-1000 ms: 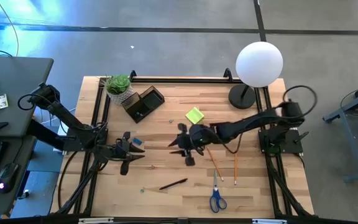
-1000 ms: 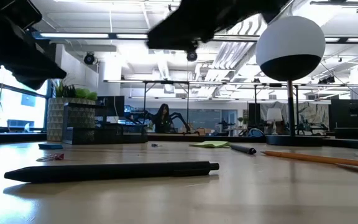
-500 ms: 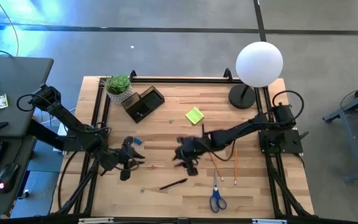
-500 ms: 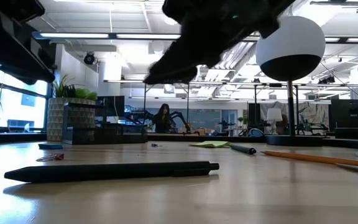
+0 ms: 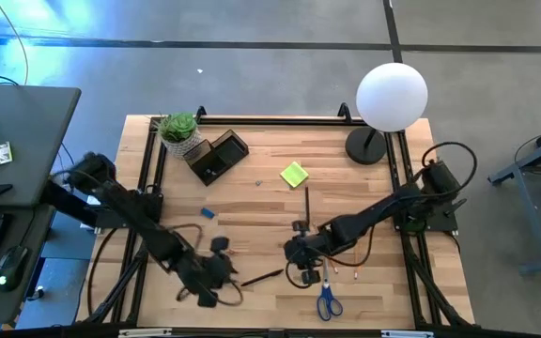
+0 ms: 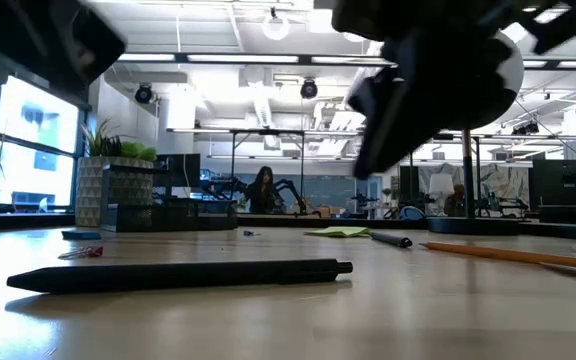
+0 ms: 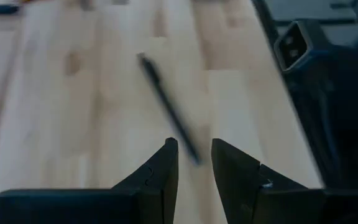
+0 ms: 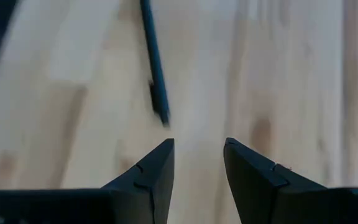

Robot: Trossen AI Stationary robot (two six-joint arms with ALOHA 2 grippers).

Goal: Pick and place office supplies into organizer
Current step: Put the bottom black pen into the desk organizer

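Wooden table [image 5: 252, 202] strewn with supplies: sticky pad [image 5: 294, 174] lying near the middle, one pen [image 5: 306, 200] just below it, a second pen [image 5: 262, 277] toward the front edge, scissors [image 5: 327, 299] at the front, two pencils partly hidden under the right arm, a small blue piece [image 5: 208, 214] left of centre. Organizer [image 5: 216, 156] standing at the back left beside the potted plant [image 5: 178, 129], with nothing seen inside from above; globe lamp [image 5: 392, 96] at the back right corner. Left gripper [image 5: 219, 274] hovering low near the front, just left of the second pen, jaws narrowly parted and holding nothing; in its wrist view that pen [image 7: 166, 114] lying straight ahead of the fingers [image 7: 160, 177], one end running down between the tips. Right gripper [image 5: 301, 255] hovering just right of the same pen, jaws parted somewhat wider, also holding nothing; pen [image 8: 155, 61] ahead of it in its wrist view. Nothing between either gripper and the pen. In the low view, the pen [image 6: 180, 274] flat on the wood in the foreground, dark arm shapes overhead. Compared with a second earlier: both grippers shifted from mid-table toward the front, closing in on the pen from either side; supplies and organizer unmoved.
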